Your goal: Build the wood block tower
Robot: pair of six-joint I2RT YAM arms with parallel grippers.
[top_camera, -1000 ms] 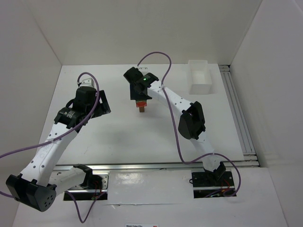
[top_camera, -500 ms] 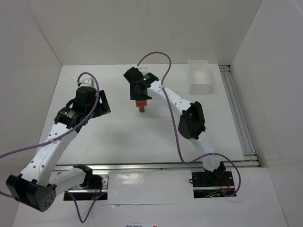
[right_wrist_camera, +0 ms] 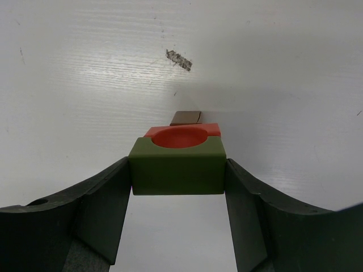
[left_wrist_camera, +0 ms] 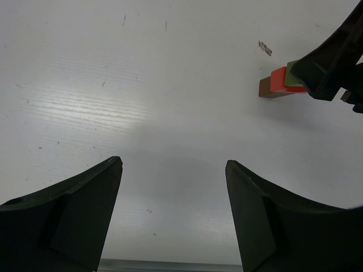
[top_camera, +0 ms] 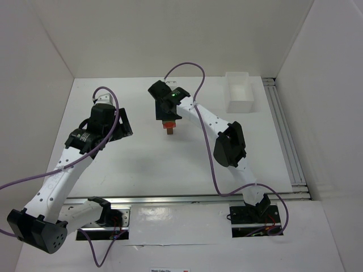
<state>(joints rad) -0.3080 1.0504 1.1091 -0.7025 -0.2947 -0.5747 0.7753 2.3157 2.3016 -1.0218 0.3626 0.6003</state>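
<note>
The tower stands mid-table: a brown block (right_wrist_camera: pixel 187 117) at the bottom, a notched red block (right_wrist_camera: pixel 184 135) on it, and a green block (right_wrist_camera: pixel 176 170) on top. My right gripper (right_wrist_camera: pixel 177 171) is shut on the green block, which rests on the red one. In the top view the right gripper (top_camera: pixel 166 116) covers most of the tower (top_camera: pixel 168 128). The left wrist view shows the tower (left_wrist_camera: pixel 278 83) at upper right. My left gripper (left_wrist_camera: pixel 173 170) is open and empty, left of the tower (top_camera: pixel 122 122). No blue block is in view.
A white rectangular bin (top_camera: pixel 239 93) stands at the back right. A metal rail (top_camera: pixel 286 136) runs along the table's right edge. White walls enclose the table on three sides. A small scuff mark (right_wrist_camera: pixel 179 60) lies on the table beyond the tower.
</note>
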